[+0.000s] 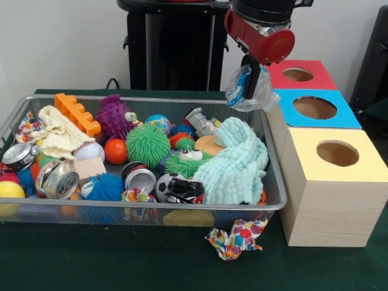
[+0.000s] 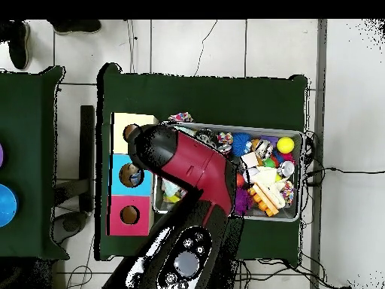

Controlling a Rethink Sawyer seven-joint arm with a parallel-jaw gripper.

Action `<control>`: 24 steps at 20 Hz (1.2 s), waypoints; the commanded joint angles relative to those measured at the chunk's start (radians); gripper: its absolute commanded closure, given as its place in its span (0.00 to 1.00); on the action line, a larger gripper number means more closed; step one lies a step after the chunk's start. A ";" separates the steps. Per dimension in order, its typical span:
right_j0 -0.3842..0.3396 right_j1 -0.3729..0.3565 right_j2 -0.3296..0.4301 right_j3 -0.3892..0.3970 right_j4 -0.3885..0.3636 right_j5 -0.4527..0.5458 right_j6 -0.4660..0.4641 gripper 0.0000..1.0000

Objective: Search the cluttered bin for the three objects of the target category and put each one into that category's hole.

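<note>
My gripper (image 1: 251,77) hangs from the red and black arm above the bin's far right corner. It is shut on a crumpled see-through bottle with a blue label (image 1: 247,91), held in the air just left of the boxes. The silver wire mesh bin (image 1: 79,207) is full of toys. A grey plastic toy (image 1: 200,121) lies at the bin's back, beside the mint cloth. The red-topped box's hole (image 1: 297,74) is just right of the held bottle; it also shows in the overhead view (image 2: 129,215). In the overhead view the arm (image 2: 195,169) hides the gripper.
The blue-topped box (image 1: 345,115) and the yellow-topped box (image 1: 364,167) stand in a row in front of the red one. Silver cans (image 1: 60,179), spiky balls, an orange block (image 1: 77,113) and a mint cloth (image 1: 233,160) fill the bin. A spotted cloth (image 1: 237,236) lies on the table.
</note>
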 commanded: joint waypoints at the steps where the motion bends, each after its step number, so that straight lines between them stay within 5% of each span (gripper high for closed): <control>1: -0.002 0.040 0.041 -0.084 0.026 0.090 0.323 1.00; 8: -0.010 0.085 0.038 -0.128 0.027 0.084 0.347 1.00; 17: -0.061 0.115 0.004 -0.336 0.017 0.314 0.408 1.00; 24: -0.082 0.092 0.009 -0.329 0.003 0.331 0.379 1.00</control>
